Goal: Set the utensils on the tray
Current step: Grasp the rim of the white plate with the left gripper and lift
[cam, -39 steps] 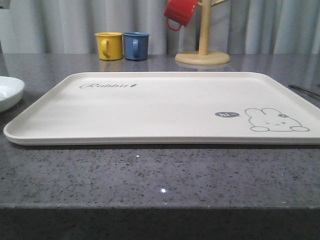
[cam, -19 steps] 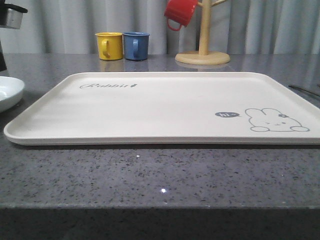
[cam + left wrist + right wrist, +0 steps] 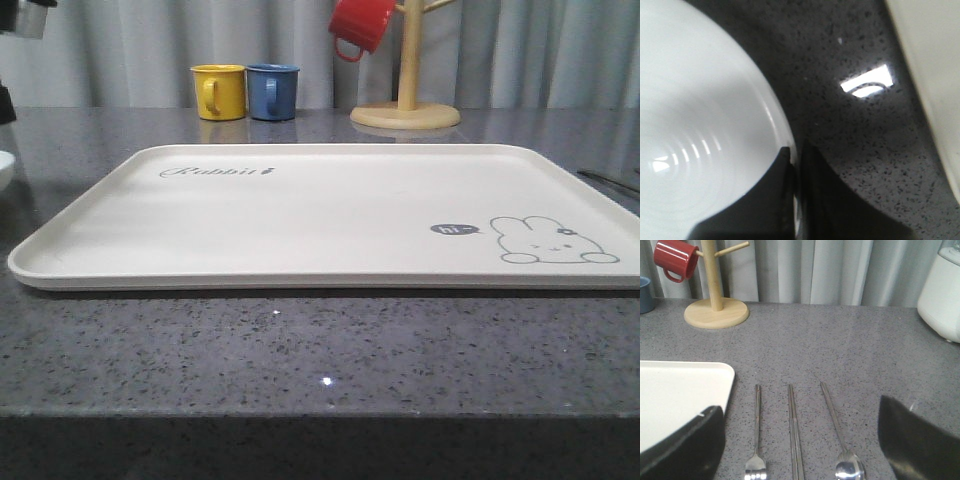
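Observation:
The cream tray (image 3: 330, 215) with its rabbit drawing lies in the middle of the counter. In the left wrist view my left gripper (image 3: 796, 165) is shut on the rim of the round white plate (image 3: 700, 125), one finger inside the rim and one outside. Just a sliver of that plate (image 3: 5, 170) shows at the left edge of the front view. My right gripper (image 3: 800, 407) hangs open above the fork (image 3: 757, 430), chopsticks (image 3: 794, 435) and spoon (image 3: 837, 430). These lie side by side on the counter beside a tray corner (image 3: 680, 390).
A yellow mug (image 3: 219, 91) and a blue mug (image 3: 271, 91) stand behind the tray. A wooden mug tree (image 3: 405, 110) holds a red mug (image 3: 360, 25). A white appliance (image 3: 942, 295) stands at the far right. The counter's front edge is near.
The left arm came into the top-left corner of the front view. The plate has slid left, so only its rim still shows there. The tray has not moved.

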Motion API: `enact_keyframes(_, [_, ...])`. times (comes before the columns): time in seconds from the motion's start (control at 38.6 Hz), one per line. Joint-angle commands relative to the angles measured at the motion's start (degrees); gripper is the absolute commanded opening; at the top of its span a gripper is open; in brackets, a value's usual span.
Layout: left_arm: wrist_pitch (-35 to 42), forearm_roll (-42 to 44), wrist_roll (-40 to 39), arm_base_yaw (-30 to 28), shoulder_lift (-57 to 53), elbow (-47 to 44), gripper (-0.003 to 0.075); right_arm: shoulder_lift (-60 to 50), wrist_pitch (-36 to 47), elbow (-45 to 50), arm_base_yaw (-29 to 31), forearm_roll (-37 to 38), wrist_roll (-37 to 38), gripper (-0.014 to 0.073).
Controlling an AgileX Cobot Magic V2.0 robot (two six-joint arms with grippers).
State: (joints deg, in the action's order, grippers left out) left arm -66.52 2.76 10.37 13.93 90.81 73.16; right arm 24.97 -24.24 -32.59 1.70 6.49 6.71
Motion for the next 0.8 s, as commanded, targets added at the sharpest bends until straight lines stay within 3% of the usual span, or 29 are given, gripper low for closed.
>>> enact_keyframes(0.0, [-2.9,6.8,-4.3,2.9,-4.3,6.4,-0.0017,0.7,4.2,-2.1,0.4,0.8,-0.3,0.0643])
enact_keyframes(0.1, [-5.6,11.9,-5.2,6.9,-4.9,11.8,-0.0017,0.7,4.2,-2.1,0.4,0.8,-0.3,0.0643])
enact_keyframes(0.49, [-5.5,9.8,-5.2,23.8,-3.2,23.2,-0.0018,0.7,4.1,-1.9,0.4,0.8,-0.3,0.0643])
enact_keyframes(0.78, [-5.3,6.1,-5.2,31.9,4.3,25.8,-0.0018,0.7,4.1,-1.9,0.4,0.8,-0.3,0.0643])
